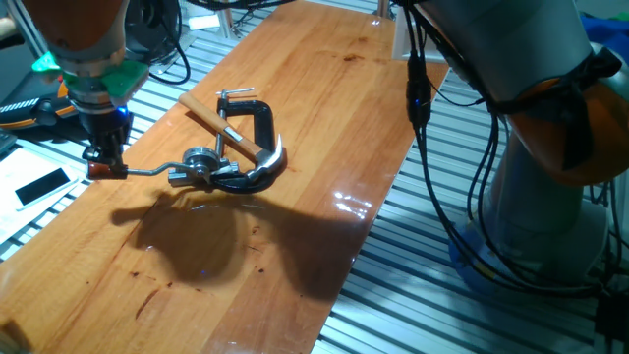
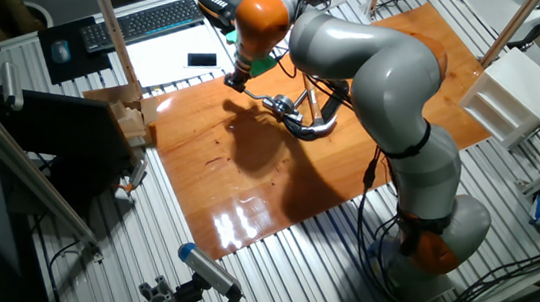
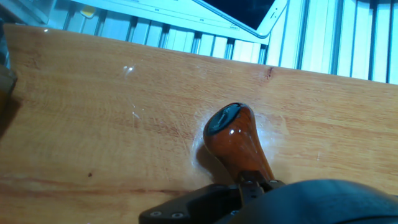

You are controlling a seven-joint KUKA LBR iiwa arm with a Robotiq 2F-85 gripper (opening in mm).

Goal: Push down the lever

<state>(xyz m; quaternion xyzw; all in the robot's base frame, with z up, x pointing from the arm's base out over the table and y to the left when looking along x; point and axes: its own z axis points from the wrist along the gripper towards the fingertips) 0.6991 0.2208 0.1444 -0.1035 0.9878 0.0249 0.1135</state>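
**A:** Where does the thin, slightly bent silver metal lever [image 1: 157, 171] with its small red-brown knob [image 3: 235, 140] lie from the black two-finger gripper [image 1: 106, 163]?

**B:** In one fixed view the gripper sits right at the knob end; the rod runs from there toward three o'clock, nearly level above the long varnished wooden board [image 1: 324, 147]; its hinge is the round silver fitting [image 1: 201, 163], beside the black C-clamp [image 1: 257, 133] and the wooden-handled hammer [image 1: 218, 120].

**A:** So the long axis is nine-to-three?

**B:** Yes; the single arm works at the nine o'clock end, farthest from the hinge; a downward press there looks like the next move.

**A:** Are the fingers apart or together?

**B:** Together; the fingertips are against the knob.

**A:** And the knob up close?

**B:** Glossy, rounded, dark-capped in the hand view; it seems well above the board.
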